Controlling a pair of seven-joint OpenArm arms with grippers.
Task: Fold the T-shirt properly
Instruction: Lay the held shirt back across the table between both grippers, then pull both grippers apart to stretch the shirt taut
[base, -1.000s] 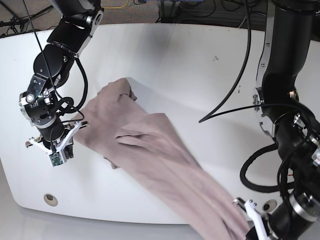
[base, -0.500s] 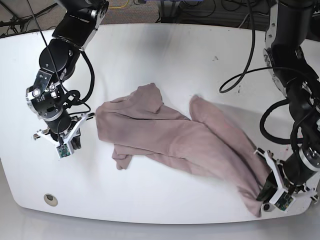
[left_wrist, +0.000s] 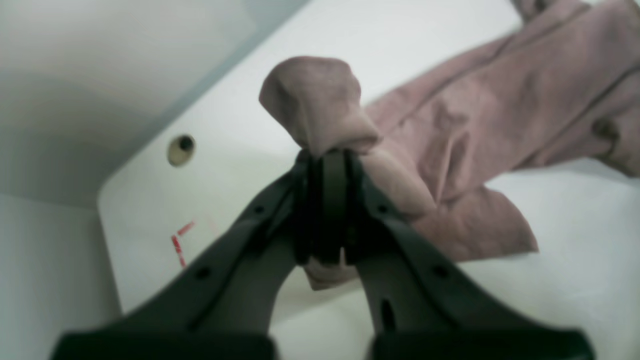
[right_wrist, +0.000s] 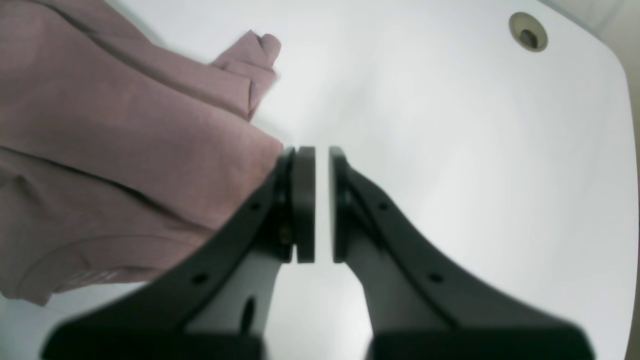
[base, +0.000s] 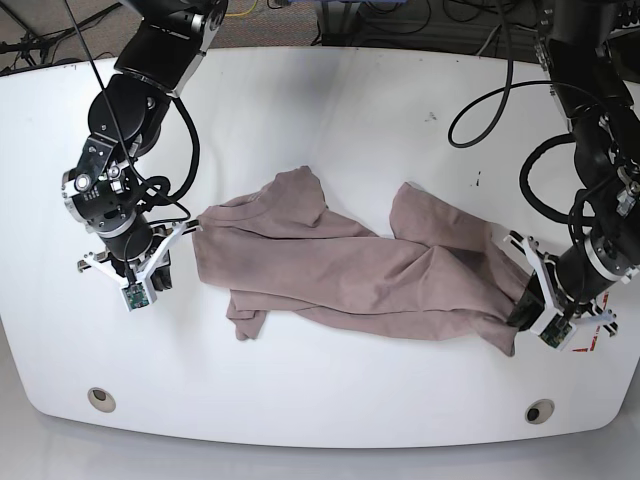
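Base view: the T-shirt (base: 360, 265) lies bunched across mid-table (base: 330, 120). The left gripper (base: 533, 305) pinches its end near the right edge; the right gripper (base: 147, 272), almost closed, holds nothing. A further pull could deepen wrinkles.

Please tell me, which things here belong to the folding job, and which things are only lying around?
Belonging to the job:
- T-shirt, crumpled on the table
- left gripper, jaws clamped on a bunch of the shirt
- right gripper, jaws nearly closed, holding nothing

Only there:
- white table
- round holes in the table's corners
- red marks
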